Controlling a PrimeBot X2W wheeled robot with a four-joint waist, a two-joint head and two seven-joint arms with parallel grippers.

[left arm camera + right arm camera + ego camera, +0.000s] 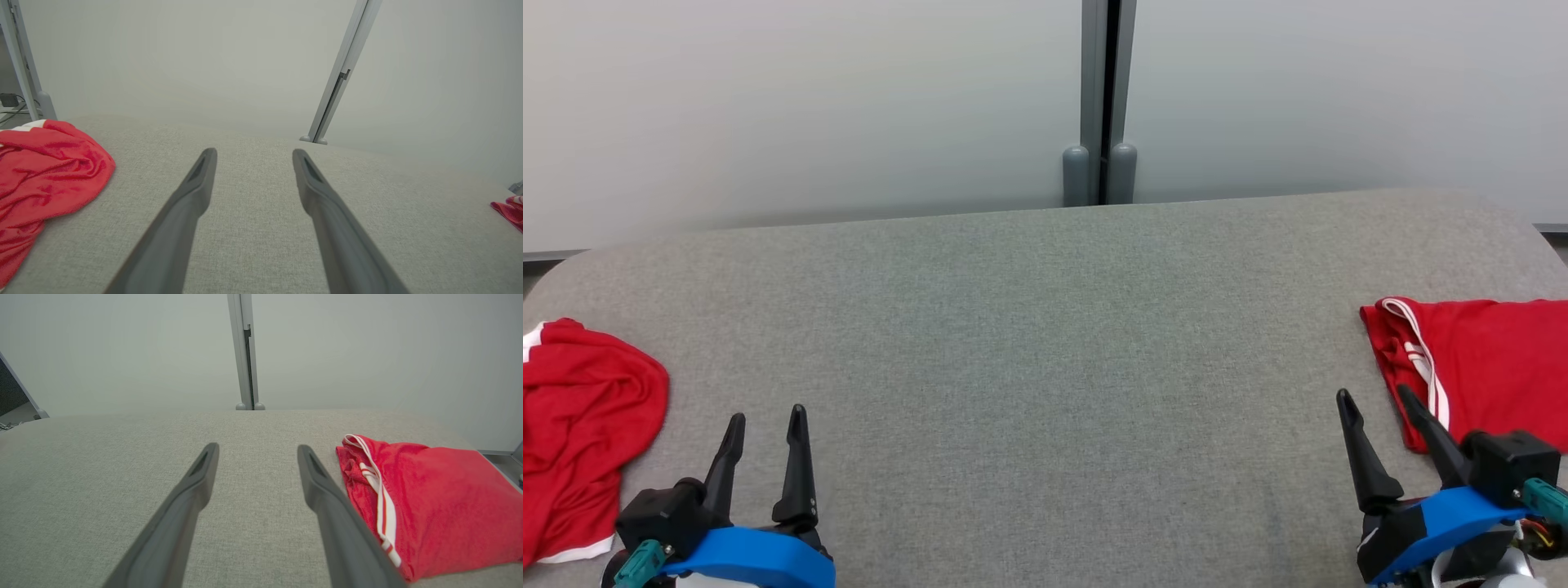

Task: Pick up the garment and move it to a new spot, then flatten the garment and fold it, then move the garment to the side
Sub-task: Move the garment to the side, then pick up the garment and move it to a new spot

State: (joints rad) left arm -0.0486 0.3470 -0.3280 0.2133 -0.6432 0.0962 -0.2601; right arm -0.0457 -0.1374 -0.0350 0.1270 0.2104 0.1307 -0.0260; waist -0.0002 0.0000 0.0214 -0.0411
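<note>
Head camera above, wrist cameras low, all over one table [1045,343].

The left gripper [768,415] and right gripper [1374,394] each have two long black pointy fingers [797,465], a bright blue band [752,559] and a small teal plug [641,563].

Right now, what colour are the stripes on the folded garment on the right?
White, on the red folded garment; clearest in the right wrist view.
</note>
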